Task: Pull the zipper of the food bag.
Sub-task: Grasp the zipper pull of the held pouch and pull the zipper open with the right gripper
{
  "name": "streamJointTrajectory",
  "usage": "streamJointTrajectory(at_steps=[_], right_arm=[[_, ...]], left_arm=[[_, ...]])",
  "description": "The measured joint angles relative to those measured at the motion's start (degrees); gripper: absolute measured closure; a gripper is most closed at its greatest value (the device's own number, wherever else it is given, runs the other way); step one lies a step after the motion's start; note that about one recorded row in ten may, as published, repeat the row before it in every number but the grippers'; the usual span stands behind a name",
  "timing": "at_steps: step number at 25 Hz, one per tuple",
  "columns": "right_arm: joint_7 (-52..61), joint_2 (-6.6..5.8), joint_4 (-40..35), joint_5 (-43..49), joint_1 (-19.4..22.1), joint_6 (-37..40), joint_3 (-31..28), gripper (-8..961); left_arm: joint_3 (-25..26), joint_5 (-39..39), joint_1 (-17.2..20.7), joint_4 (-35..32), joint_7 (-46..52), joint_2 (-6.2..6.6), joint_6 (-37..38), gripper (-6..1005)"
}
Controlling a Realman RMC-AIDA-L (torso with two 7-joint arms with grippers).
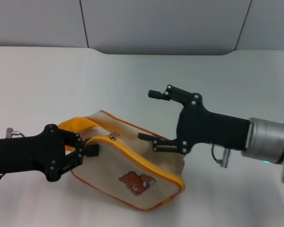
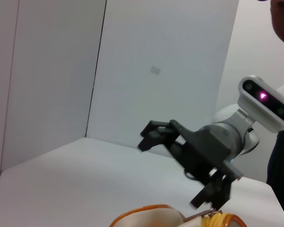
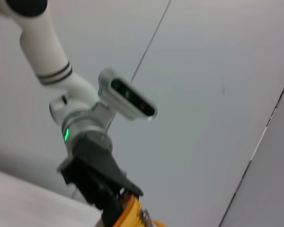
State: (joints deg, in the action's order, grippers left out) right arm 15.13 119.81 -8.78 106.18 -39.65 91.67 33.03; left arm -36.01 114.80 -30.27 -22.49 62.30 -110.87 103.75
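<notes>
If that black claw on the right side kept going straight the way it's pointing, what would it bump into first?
Probably the food bag. The right end effector points toward the robot's left, open, its lower finger level with the bag's top edge near the zipper. Its upper finger would likely pass above; depth is unclear.

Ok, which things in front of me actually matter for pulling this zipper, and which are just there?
Belongs to the job:
- food bag
- zipper, with its silver pull tab
- left hand, clamped on the bag's end by the orange handle
- right hand, open above the bag's far end

Just there:
- white table
- grey wall panels
</notes>
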Motion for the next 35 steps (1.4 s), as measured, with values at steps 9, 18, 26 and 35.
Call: streamJointTrajectory(at_steps=[9,18,26,35], right_arm=[[-7.42,0.07,3.73,-0.08,-2.63,-1.76,0.57,167],[-8.01,0.07,4.17,0.09,-4.68,-1.77,4.70,240],[-8.06,0.07,4.69,0.13,-5.66,-1.61,6.19,509],[-8.08,0.07,6.01,0.17,-7.25,-2.59,8.09,623]], left_arm=[[-0.02,0.00,-1.03,-0.99,0.16,-0.48,0.09,930],[-0.02,0.00,-1.18,-1.08,0.19,-0.49,0.12,929],[0.05,-0.01,-1.20,-1.26,0.19,-0.49,0.15,929],[0.25,-0.12,-1.26,-1.35,0.19,-0.49,0.24,932]])
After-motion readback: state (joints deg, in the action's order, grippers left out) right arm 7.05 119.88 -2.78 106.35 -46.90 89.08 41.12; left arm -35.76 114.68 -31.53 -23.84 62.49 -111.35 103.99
